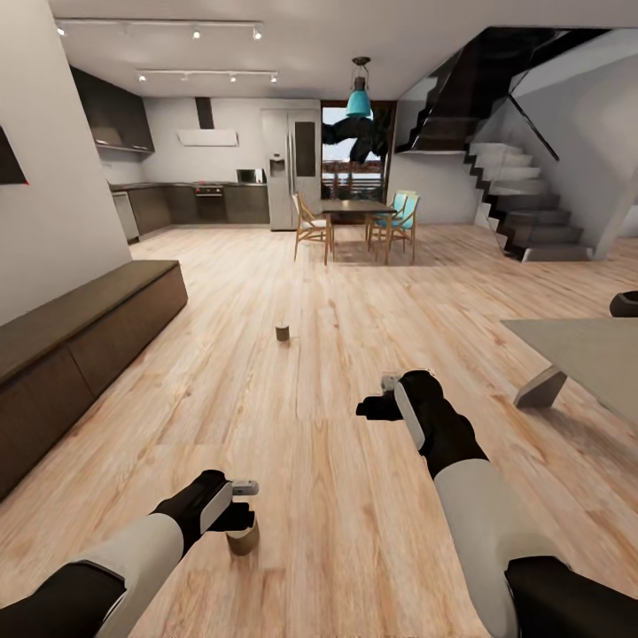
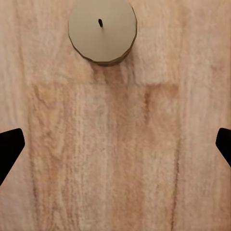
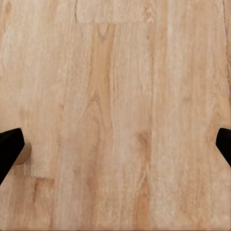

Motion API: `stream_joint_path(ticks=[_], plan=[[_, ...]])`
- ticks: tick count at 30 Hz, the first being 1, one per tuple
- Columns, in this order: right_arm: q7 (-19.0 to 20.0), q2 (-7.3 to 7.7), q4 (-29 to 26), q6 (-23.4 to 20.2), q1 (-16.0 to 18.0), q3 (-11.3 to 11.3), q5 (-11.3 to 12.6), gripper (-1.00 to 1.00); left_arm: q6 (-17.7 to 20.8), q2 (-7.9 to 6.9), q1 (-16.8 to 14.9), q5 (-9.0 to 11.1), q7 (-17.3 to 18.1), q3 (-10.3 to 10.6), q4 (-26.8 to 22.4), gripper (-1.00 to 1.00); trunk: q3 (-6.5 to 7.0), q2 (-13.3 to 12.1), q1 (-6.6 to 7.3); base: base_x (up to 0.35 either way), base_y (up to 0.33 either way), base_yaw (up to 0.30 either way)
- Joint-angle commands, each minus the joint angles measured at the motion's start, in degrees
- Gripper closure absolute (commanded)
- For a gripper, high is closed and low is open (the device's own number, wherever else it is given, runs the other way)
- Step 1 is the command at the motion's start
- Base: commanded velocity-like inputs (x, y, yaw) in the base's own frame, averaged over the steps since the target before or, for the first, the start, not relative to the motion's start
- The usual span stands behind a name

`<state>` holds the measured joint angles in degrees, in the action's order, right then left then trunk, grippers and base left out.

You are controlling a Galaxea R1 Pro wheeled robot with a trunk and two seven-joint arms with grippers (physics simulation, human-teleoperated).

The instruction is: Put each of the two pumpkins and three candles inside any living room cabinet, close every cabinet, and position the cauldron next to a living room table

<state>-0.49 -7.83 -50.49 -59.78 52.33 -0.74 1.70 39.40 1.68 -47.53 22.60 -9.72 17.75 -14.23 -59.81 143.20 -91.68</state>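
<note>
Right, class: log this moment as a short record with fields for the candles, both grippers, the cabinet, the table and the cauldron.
near candle: upright on the wood floor, at the left gripper, candle at
far candle: standing alone on the floor, farther ahead
left gripper: open, above the floor, candle beyond its fingertips, not between them
right gripper: open, holding nothing, over bare floor
cabinet: along the left wall, front panels shut
table: grey top, at the right
cauldron: dark, partly cut off at the right edge
</note>
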Motion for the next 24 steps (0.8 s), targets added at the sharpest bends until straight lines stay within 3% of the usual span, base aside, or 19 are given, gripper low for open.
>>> stream_joint_path(ticks=[1,6,17,24], plan=[[0.0,0.01,0.0,-0.2,-0.3,0.0,0.1,-1.00,0.2,-0.02,0.0,0.6,-0.4,0.4,-0.1,-1.00,-0.28,0.1,-0.02,0.000,0.000,0.000],[0.0,-0.73,0.1,-0.2,-0.8,0.0,0.1,-1.00,0.2,-0.01,0.0,0.6,-0.4,0.3,-0.1,-1.00,-1.39,0.1,-0.15,0.000,0.000,0.000],[0.0,-0.87,0.4,-0.2,-1.1,0.0,0.1,-1.00,0.2,-0.15,0.0,0.6,-0.4,0.1,-0.1,-1.00,-3.82,0.3,-0.43,0.000,0.000,0.000],[0.0,-0.87,0.5,-0.2,-1.1,0.0,0.1,-1.00,0.2,-0.12,0.0,0.6,-0.4,-2.3,-0.1,-1.00,-4.04,0.3,-0.45,0.000,0.000,0.000]])
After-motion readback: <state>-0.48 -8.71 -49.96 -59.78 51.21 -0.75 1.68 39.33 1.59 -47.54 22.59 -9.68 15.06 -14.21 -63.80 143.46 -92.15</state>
